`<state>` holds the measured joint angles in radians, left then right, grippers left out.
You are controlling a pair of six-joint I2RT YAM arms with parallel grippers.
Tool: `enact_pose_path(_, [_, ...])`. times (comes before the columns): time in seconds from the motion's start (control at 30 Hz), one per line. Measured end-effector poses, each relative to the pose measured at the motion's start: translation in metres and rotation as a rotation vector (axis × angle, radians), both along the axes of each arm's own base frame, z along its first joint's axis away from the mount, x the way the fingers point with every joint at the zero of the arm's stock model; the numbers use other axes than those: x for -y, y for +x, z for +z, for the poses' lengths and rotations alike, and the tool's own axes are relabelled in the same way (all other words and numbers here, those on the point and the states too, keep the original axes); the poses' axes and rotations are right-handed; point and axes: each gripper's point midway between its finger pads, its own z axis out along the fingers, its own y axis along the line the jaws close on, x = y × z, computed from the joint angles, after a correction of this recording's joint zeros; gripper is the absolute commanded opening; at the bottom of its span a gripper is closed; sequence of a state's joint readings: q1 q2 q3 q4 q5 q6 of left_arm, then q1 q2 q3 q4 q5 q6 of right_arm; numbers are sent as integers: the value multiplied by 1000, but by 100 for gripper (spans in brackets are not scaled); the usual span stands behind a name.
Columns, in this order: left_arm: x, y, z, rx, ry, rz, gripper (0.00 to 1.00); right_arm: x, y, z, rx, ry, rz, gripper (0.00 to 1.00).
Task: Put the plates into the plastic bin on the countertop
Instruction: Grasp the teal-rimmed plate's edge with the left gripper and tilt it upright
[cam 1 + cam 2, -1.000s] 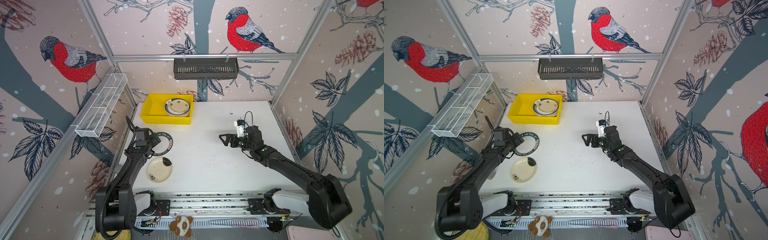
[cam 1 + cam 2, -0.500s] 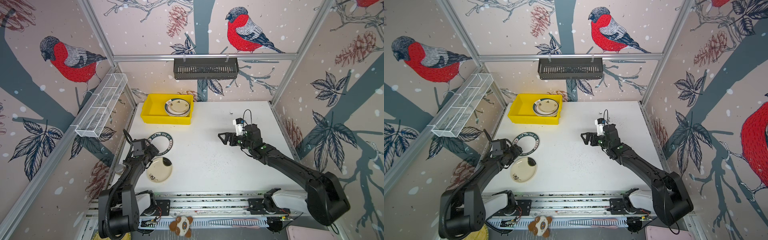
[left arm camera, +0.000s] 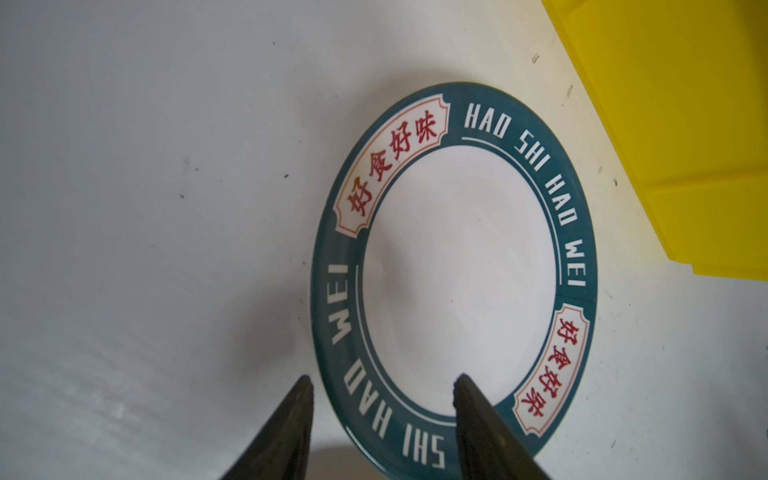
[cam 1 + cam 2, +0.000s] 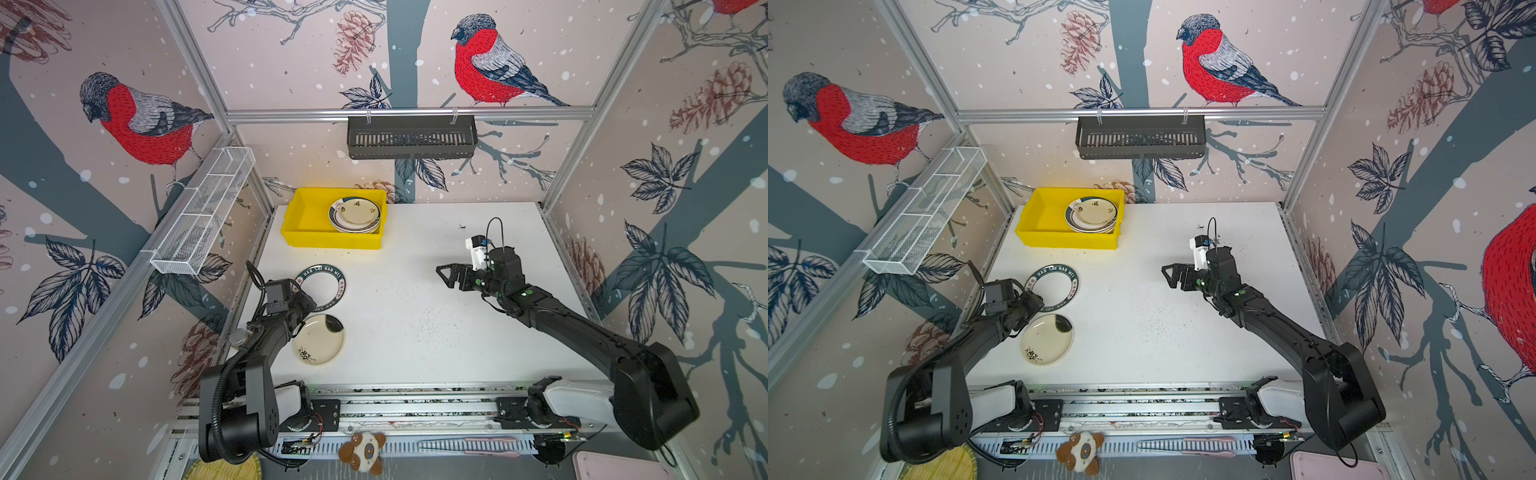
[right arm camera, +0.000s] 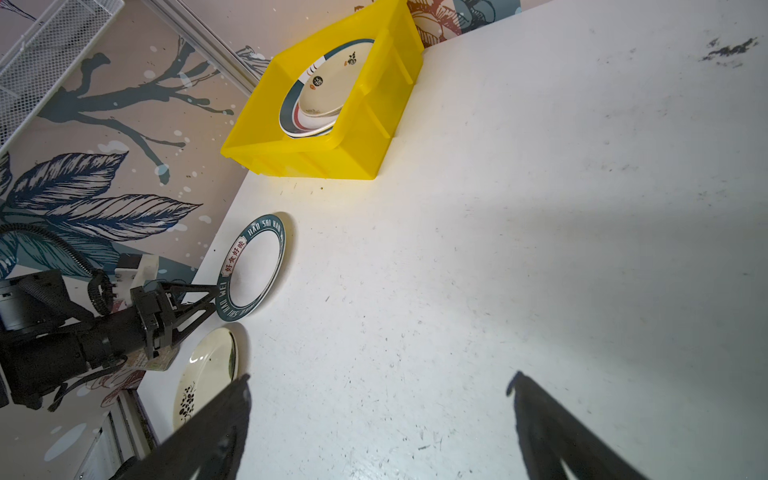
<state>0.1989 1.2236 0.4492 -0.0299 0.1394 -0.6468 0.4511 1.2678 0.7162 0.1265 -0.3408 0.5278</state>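
The left pincer (image 3: 381, 378) sits low at the near edge of the green-rimmed plate (image 3: 453, 257), its jaws apart and straddling the rim: one finger just outside the plate on the counter (image 4: 415, 324), the other over the white well. Nothing is clamped yet. This plate lies flat on the left side of the counter, between the plastic bin (image 4: 332, 242) at the back and a cream plate (image 4: 319, 339) just in front of it, with only a narrow gap between the two.

The likeliest trouble is the bite itself. The rim is thin and slopes, so a pinch that catches only its outer lip could let the plate pivot and slip out on the lift (a smooth glazed surface gives little friction). If the outer finger drags on the counter instead of getting under the edge, the plate may simply be pushed away towards the bin rather than gripped.

The cream plate lies right under the left wrist, so a tilted lift could knock it or shove it towards the counter's front edge.

At the bin, a stack of plates (image 4: 356, 214) already fills its right half. A plate hanging from one edge could strike the yellow wall on the way in, or land off-centre on the stack and slide.

The right pincer (image 5: 380, 376) hovers wide apart and empty over bare counter, well clear.
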Motion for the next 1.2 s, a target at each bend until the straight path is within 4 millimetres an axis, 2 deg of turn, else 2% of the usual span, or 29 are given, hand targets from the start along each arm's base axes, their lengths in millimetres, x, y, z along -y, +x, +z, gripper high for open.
enact_pose_path(0.1, [0, 0, -1, 1, 1, 0, 52, 1, -1, -5, -18, -9, -1, 97])
enact_pose_path(0.27, [0, 1, -7, -2, 0, 0, 43, 1, 0, -4, -17, -8, -2, 97])
enact_pose_path(0.43, [3, 0, -17, -28, -19, -10, 43, 2, 1, -5, -20, -9, -6, 97])
enact_pose_path(0.87, [0, 13, -18, -2, -13, -9, 30, 7, 2, -5, -21, -10, -18, 96])
enact_pose_path(1.2, [-2, 23, -18, 7, -11, -9, 26, 10, 3, -7, -28, -10, -29, 95])
